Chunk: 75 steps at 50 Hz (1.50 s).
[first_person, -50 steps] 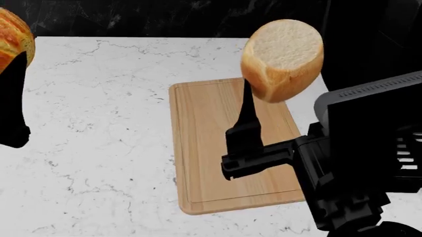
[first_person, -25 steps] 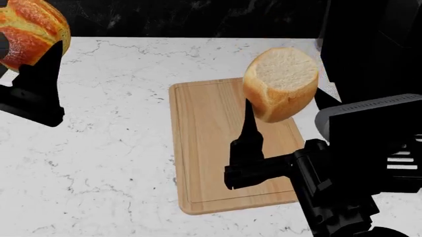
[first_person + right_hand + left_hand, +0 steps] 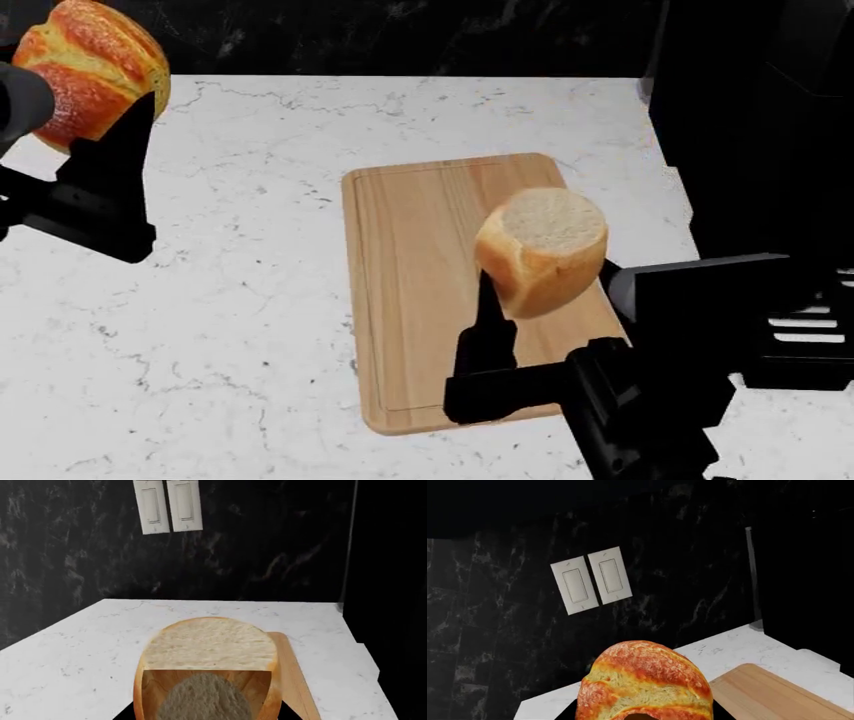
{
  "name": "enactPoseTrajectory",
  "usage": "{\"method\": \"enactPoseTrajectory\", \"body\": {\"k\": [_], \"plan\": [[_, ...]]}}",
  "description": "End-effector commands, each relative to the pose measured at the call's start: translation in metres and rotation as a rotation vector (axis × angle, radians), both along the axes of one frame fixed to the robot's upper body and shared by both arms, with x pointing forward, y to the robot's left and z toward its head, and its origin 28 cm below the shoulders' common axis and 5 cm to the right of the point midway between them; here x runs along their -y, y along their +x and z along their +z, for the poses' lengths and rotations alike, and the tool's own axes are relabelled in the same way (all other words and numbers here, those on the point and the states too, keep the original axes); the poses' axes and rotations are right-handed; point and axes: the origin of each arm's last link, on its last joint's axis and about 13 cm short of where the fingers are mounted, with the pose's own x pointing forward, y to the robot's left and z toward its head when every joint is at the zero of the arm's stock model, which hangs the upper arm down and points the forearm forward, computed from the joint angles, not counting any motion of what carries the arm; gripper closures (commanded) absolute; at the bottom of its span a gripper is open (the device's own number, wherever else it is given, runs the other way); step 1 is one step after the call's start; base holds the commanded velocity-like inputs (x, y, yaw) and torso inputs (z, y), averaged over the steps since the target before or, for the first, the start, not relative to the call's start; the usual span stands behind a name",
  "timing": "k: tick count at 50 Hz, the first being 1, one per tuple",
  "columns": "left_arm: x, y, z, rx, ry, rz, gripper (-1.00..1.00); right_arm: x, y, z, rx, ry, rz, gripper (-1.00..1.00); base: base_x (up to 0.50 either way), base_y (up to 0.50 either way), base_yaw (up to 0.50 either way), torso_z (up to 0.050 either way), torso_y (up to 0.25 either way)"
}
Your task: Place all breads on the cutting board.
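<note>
My right gripper (image 3: 541, 290) is shut on the tan loaf chunk (image 3: 541, 250) with its pale cut end up, held above the right half of the light wooden cutting board (image 3: 414, 250). The chunk fills the near part of the right wrist view (image 3: 207, 665), with the board's edge (image 3: 293, 675) beside it. My left gripper (image 3: 100, 120) is shut on the round orange-golden roll (image 3: 91, 70), held high over the counter's far left, away from the board. The roll also shows in the left wrist view (image 3: 644, 682), with a corner of the board (image 3: 774, 695) beyond it.
The board lies on a white marble counter (image 3: 227, 300). A black marble wall (image 3: 267, 540) with a double light switch (image 3: 167, 505) stands behind it. A tall black body (image 3: 747, 120) stands at the counter's right end.
My right gripper has lowered the loaf chunk toward the board and drawn it nearer. My left gripper has moved right with the roll, further into view.
</note>
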Motion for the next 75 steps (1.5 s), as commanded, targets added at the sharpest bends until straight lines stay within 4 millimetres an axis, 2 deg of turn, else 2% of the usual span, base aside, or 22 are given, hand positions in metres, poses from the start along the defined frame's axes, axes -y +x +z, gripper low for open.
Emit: {"method": "enactPoseTrajectory", "body": {"k": [1,8,44,75], "plan": [[0.0,0.001,0.002,0.004,-0.029,-0.003,1.0,-0.001,0.008,-0.019,-0.076,0.019,0.007,1.0,0.0,0.0,0.0,0.0,0.0],[0.0,0.001,0.002,0.003,-0.032,-0.002,1.0,-0.003,0.016,-0.016,-0.08,0.012,0.013,1.0,0.0,0.0,0.0,0.0,0.0],[-0.005,-0.001,-0.004,-0.007,-0.039,0.015,1.0,-0.01,0.06,-0.044,-0.189,-0.02,0.017,1.0,0.0,0.0,0.0,0.0,0.0],[-0.009,-0.006,-0.003,0.001,-0.044,0.028,1.0,-0.011,0.069,-0.054,-0.239,-0.024,0.017,1.0,0.0,0.0,0.0,0.0,0.0]]}}
